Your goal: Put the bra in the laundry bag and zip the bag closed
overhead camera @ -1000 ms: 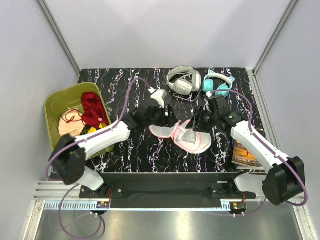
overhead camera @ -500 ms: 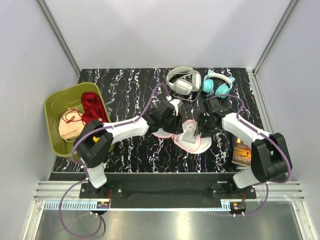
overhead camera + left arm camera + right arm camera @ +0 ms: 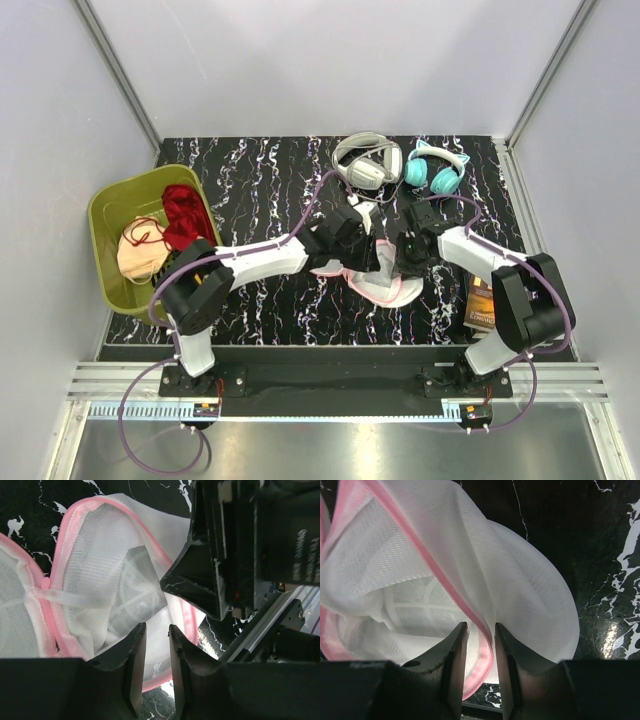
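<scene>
Here, at the far left, the soft peach-orange padded fabric bra (image 3: 140,255) is lying inside the olive-green plastic basket (image 3: 108,205), beside a dark red garment (image 3: 185,218) and well apart from the bag. At the middle of the black marbled worktop (image 3: 250,180), the round white mesh laundry bag with pink zipper trim (image 3: 388,290) is sitting open and crumpled between both arms. The left gripper (image 3: 157,627) is hovering at its rim with jaws nearly together; whether they are pinching mesh I cannot tell. The right gripper (image 3: 481,626) is closing on the pink trim between narrowly parted jaws.
</scene>
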Controlling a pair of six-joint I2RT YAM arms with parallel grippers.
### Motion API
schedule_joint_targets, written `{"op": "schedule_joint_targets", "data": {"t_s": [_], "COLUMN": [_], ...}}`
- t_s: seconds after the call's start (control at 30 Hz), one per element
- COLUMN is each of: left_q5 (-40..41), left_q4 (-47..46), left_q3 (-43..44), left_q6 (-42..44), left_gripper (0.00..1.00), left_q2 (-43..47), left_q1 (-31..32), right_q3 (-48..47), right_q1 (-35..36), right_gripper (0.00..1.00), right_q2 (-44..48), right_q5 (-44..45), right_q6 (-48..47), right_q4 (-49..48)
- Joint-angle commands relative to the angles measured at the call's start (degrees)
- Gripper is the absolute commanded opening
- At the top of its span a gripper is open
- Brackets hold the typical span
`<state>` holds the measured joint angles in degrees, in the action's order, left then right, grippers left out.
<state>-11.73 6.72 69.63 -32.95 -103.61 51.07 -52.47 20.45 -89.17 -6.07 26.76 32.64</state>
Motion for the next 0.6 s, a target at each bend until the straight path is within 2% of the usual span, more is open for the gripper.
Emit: {"op": "schedule_joint_targets", "data": {"t_s": [0.0, 0.07, 0.1, 0.2, 0.37, 0.57], "left_q5": [-2.77, -2.69, -2.69, -2.08, -0.32, 5.39], "left_q4": [-2.94, -3.12, -3.64, -4.17, -4.96, 0.22], "left_q3": [3.15, 3.93, 4.11, 5.25, 6.84, 6.4], "left_q6": [-2.91, -3.61, -4.57, -6.16, -8.62, -10.73], "left_gripper": [0.27, 0.26, 0.25, 0.22, 0.17, 0.15], "left_q2": [-2.38, -3.87, -4.49, -7.82, -13.44, -15.65], "left_q1": [0.35, 0.43, 0.52, 0.87, 0.87, -0.62], "right_q3": [0.44, -0.09, -0.26, -1.41, -4.65, -10.53], "right_q1": [-0.32, -0.32, -0.32, -0.32, -0.32, -0.23], "right_gripper": [0.33, 0.24, 0.12, 0.0, 0.0, 0.0], "right_q2": [-0.92, -1.45, -1.45, 0.83, 8.82, 15.77], "right_q5": [1.4, 0.97, -0.42, -2.97, -6.5, -7.03], "right_q6": [-0.48, -0.83, -0.75, 1.0, 5.84, 8.57], "right_q4": [-3.11, -3.03, -2.59, 0.47, 8.39, 20.16]}}
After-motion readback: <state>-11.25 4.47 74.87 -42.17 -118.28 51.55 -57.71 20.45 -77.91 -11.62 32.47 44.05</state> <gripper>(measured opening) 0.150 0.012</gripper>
